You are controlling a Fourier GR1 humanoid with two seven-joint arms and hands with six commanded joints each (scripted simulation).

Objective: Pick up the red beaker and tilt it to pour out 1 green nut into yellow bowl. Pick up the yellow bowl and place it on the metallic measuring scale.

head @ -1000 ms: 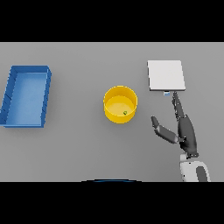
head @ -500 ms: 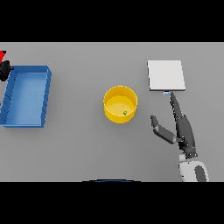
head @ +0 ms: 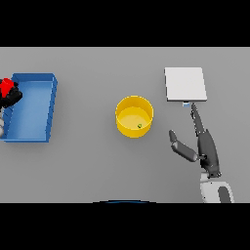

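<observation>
Holding red beaker (head: pixel 6 87) in left hand (head: pixel 11 96) (over blue tray (head: pixel 49 112)).

Yellow bowl (head: pixel 134 116) (green nut (head: pixel 139 126) inside), blue tray (head: pixel 32 107), white scale (head: pixel 185 84), seemingly red beaker (head: pixel 6 87).

My left hand (head: pixel 10 97) sits half cut off at the frame's edge — the red beaker (head: pixel 6 86) in it mostly hidden.

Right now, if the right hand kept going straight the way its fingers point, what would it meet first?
The right hand points up-table at the metallic measuring scale; it would likely meet the scale's near edge first, though its height above the table is unclear.
</observation>
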